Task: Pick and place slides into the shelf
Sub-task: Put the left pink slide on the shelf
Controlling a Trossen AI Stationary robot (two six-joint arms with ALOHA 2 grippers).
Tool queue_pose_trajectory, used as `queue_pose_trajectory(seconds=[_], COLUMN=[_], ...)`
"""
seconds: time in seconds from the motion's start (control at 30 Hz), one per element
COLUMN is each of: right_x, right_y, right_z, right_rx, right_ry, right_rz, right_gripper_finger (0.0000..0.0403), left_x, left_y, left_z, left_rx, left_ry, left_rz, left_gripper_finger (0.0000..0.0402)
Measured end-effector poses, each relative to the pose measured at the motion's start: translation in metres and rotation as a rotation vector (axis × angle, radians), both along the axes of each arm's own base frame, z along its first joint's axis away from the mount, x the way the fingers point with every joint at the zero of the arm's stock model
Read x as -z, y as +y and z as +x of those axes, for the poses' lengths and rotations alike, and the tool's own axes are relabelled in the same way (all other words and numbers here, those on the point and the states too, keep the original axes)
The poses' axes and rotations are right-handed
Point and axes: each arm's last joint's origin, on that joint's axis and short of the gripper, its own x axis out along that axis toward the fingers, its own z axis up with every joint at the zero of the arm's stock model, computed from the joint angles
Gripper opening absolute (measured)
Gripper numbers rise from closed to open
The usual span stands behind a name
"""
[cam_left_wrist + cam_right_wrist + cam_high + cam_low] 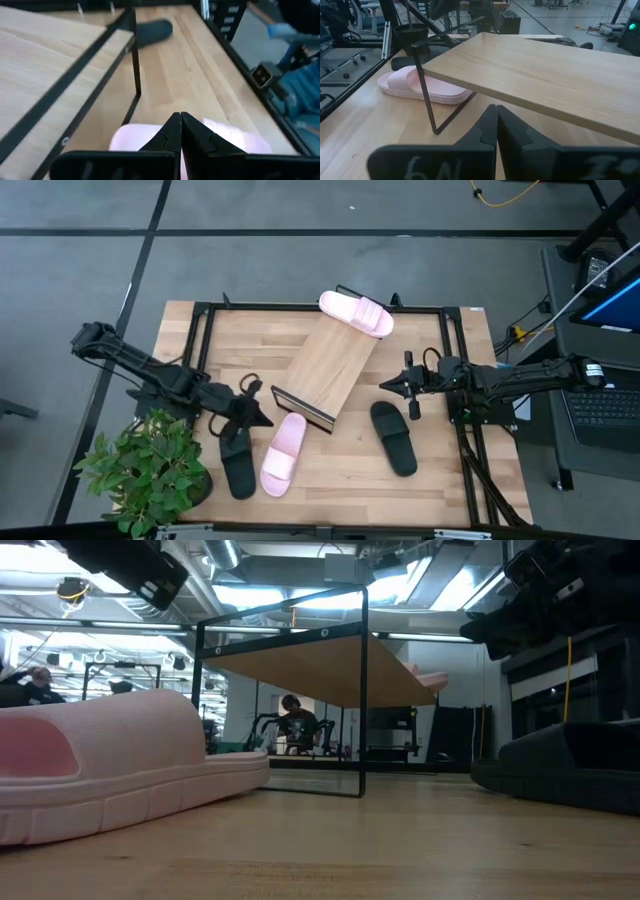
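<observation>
Slides lie in four places. One pink slide [356, 314] sits on the far end of the shelf [330, 366], across its width. A second pink slide [283, 454] lies on the bench [440, 480] just in front of the shelf's near end, with a black slide [237, 463] just beside it on the left. The other black slide [393, 437] lies on the bench to the right of the shelf, apart from it.

The shelf stands askew in the middle of the bench, its light-wood board about level, with the dark lip at its near left corner, carried on thin black legs.

The left end effector [262, 420] hangs close to the shelf's lip, above the heel end of the two slides there; its fingers [172, 131] are pressed together and hold nothing, and the left wrist view shows the pink slide under them. The right end effector [388, 386] is beside the shelf's right edge, above the bench behind the black slide; its fingers [492, 125] are likewise closed and empty.

A potted plant [150, 465] stands at the bench's near left corner. In the low view, a person [296, 720] sits in the room well behind the bench.
</observation>
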Motion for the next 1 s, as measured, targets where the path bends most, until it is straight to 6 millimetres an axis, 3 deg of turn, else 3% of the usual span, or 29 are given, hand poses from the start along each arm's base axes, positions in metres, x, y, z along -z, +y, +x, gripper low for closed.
queue_pose_trajectory(seconds=[0.2, 0.43, 1.0], right_x=[0.0, 0.0, 0.0], right_y=[0.0, 0.0, 0.002], right_z=[0.0, 0.0, 0.0], right_rx=[0.0, 0.01, -0.065], right_ry=[0.001, 0.005, 0.003], right_rz=[0.003, 0.055, 0.07], right_gripper_finger=[0.0008, 0.0008, 0.0008], left_x=[0.009, 0.016, 0.016], left_y=[-0.011, -0.019, -0.016], left_z=[0.018, 0.024, 0.027], left_rx=[0.107, 0.259, 0.152], left_ry=[0.119, 0.19, 0.15], left_rz=[-0.027, -0.119, -0.049], left_gripper_finger=[0.0, 0.0, 0.0001])
